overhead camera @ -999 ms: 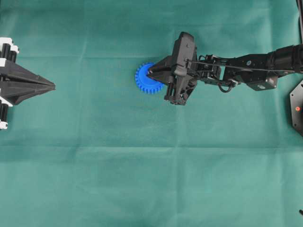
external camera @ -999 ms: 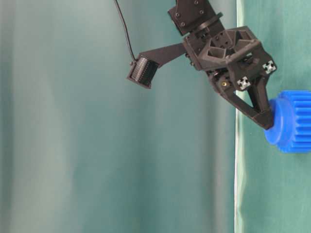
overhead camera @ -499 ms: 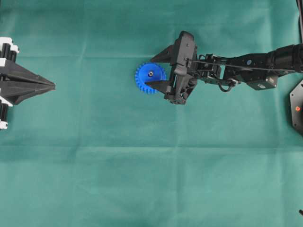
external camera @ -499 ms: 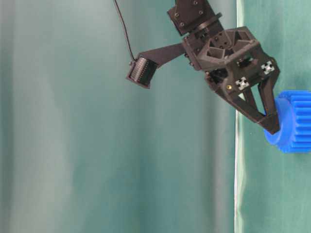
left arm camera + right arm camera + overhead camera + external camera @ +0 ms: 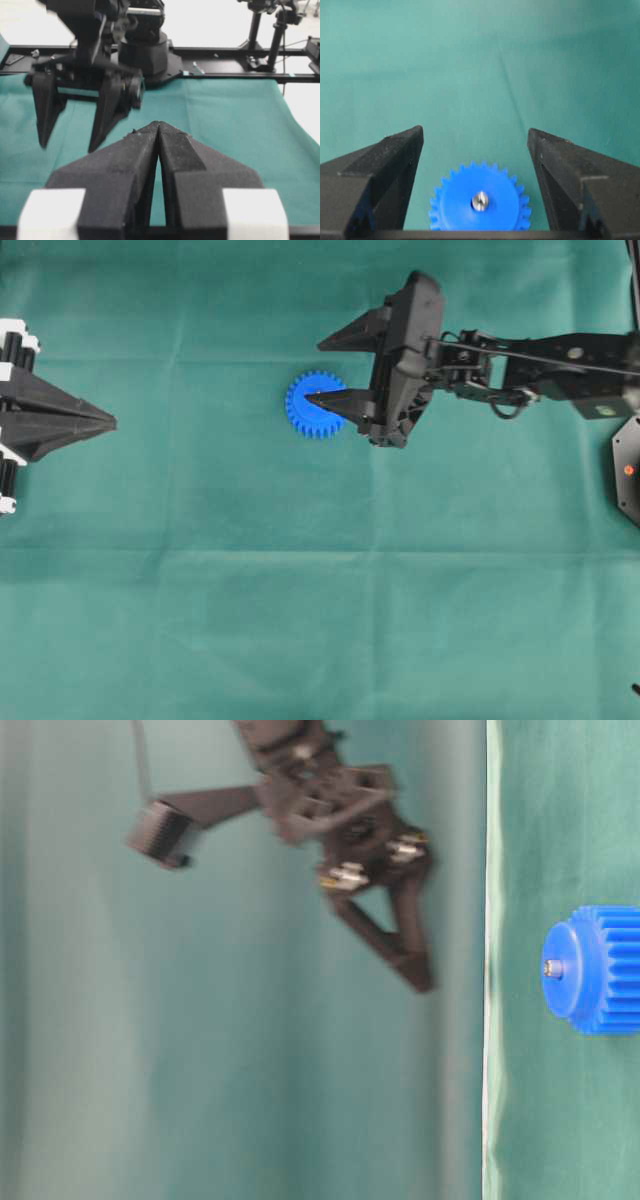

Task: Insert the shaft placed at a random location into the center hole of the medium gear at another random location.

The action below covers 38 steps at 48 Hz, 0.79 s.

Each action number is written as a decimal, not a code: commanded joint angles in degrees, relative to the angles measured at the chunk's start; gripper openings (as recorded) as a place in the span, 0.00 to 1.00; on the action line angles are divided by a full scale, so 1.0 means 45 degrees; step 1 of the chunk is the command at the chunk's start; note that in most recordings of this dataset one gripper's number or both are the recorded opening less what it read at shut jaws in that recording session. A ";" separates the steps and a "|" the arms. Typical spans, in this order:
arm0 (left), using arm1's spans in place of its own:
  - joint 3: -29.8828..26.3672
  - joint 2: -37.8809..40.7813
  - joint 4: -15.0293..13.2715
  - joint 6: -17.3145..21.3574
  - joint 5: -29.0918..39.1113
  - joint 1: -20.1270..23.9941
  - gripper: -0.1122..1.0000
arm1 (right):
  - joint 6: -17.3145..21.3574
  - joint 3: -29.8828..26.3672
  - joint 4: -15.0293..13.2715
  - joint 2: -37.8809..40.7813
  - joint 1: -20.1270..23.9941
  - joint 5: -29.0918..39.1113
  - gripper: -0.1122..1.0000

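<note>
Green cloth (image 5: pixel 300 590) covers my whole worktable, faintly creased, with a pale edge strip in the table-level view. Black rails and camera stands (image 5: pixel 270 30) run behind it in the left wrist view, bright wall beyond. My right gripper (image 5: pixel 325 370) hangs above the cloth, prongs spread wide, holding nothing. My left gripper (image 5: pixel 105 422) sits at the left edge, prongs pressed together, empty. Medium gear (image 5: pixel 480 202), bright blue, lies flat near centre, below the right claw. Shaft (image 5: pixel 480 200) stands in its center hole, silvery tip showing.
</note>
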 commanded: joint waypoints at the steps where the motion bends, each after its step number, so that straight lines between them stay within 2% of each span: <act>1: -0.0293 0.0098 0.0020 -0.0020 -0.0059 -0.0020 0.10 | -0.0195 -0.0078 -0.0039 -0.0742 0.0020 0.0117 0.86; 16: -0.0273 0.0078 0.0039 -0.0020 -0.0059 -0.0020 0.10 | -0.0176 0.0605 -0.0039 -0.1367 0.0020 0.0059 0.86; 38: -0.0273 0.0098 0.0020 -0.0020 -0.0059 -0.0020 0.10 | -0.0137 0.3145 0.0020 -0.4023 0.0020 -0.0098 0.86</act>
